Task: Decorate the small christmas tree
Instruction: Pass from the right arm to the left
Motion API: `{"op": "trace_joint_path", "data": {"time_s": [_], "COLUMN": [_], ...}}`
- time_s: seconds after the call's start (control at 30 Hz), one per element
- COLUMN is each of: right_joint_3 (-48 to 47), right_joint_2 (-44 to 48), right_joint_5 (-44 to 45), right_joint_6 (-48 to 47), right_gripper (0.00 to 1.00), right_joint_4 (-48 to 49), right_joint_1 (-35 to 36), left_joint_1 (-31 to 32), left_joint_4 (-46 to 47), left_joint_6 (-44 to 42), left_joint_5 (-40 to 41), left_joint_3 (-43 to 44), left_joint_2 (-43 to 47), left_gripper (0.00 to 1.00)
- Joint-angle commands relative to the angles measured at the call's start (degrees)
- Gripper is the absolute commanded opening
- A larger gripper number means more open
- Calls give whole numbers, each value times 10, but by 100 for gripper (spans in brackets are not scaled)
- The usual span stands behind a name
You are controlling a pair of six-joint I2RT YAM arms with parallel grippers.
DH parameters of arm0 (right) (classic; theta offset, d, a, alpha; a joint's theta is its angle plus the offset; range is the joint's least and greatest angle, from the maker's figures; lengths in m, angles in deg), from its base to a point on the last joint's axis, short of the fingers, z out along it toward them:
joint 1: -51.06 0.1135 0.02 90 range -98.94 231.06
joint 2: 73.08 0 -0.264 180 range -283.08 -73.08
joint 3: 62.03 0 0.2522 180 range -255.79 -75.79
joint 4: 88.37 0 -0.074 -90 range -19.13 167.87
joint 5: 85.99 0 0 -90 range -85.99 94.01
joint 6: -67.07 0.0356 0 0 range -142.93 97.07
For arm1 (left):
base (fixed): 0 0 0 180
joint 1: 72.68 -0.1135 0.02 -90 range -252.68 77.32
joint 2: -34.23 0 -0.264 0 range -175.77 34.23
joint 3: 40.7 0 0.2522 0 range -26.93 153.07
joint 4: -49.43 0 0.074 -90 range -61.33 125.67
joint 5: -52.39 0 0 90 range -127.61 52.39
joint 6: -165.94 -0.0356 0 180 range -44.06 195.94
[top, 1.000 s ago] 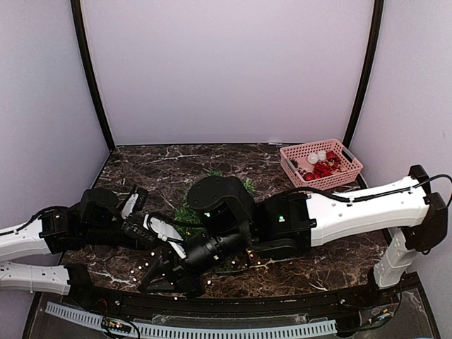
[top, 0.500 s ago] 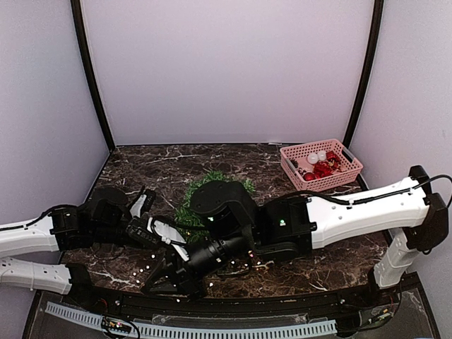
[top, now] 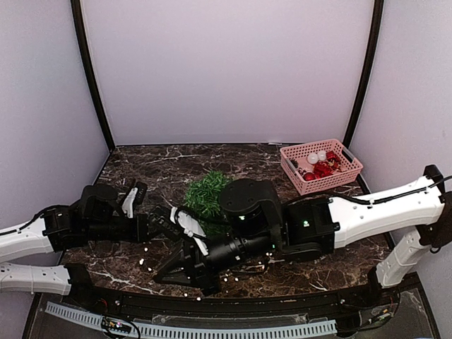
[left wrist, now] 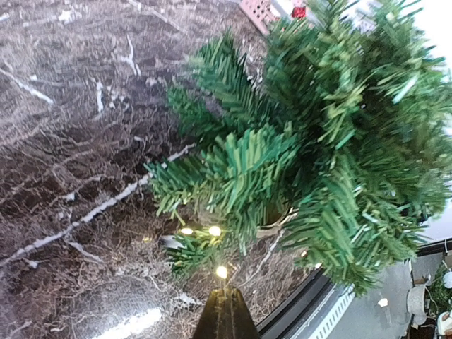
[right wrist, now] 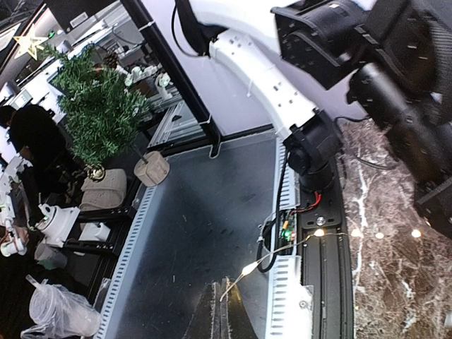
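Observation:
The small christmas tree (top: 206,192) stands mid-table, dark green and bushy, and fills the right of the left wrist view (left wrist: 318,141). A string of tiny lit lights (top: 145,247) trails over the marble in front of it. My left gripper (top: 161,227) sits just left of the tree's base, shut on the light string, with a lit bulb (left wrist: 222,272) right at its tips (left wrist: 224,300). My right gripper (top: 164,272) points nearly level over the table's near edge, shut on the thin wire of the same string, a lit bulb (right wrist: 247,268) just beyond its tips (right wrist: 227,305).
A pink basket (top: 347,168) of red and white ornaments stands at the back right corner. The black front rail (top: 233,304) and a white slotted cable duct (right wrist: 286,296) run along the near edge. The right arm's bulky elbow (top: 247,201) lies beside the tree.
My left gripper has closed on the light string. The right arm shifted right, uncovering more of the tree.

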Motion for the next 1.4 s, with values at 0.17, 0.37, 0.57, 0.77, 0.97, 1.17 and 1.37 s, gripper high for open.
{"op": "trace_joint_path", "data": {"time_s": [0.17,0.37,0.57,0.77,0.97,1.17,1.37], "right_joint_3": [35,40,57,65,83,101,150], "right_joint_2": [62,61,79,82,88,95,108], "right_joint_5": [57,64,82,85,94,97,111], "right_joint_6": [3,4,3,7,14,26,61], "right_gripper": [0,0,0,0,0,0,27], "right_joint_4": [85,97,109,112,123,114,79], "right_joint_1": [4,4,3,4,3,3,3], "left_joint_1": [-10,-9,-10,-9,-7,0,3], "left_joint_4": [-85,-151,-128,-113,-49,32,43], "left_joint_6": [-27,-54,-128,-152,-156,-157,-184], "left_joint_5": [77,79,-124,-231,-300,-322,-337], "left_joint_3": [34,59,68,85,83,68,73], "left_joint_2": [72,117,141,116,73,43,19], "left_gripper": [0,0,0,0,0,0,0]}}
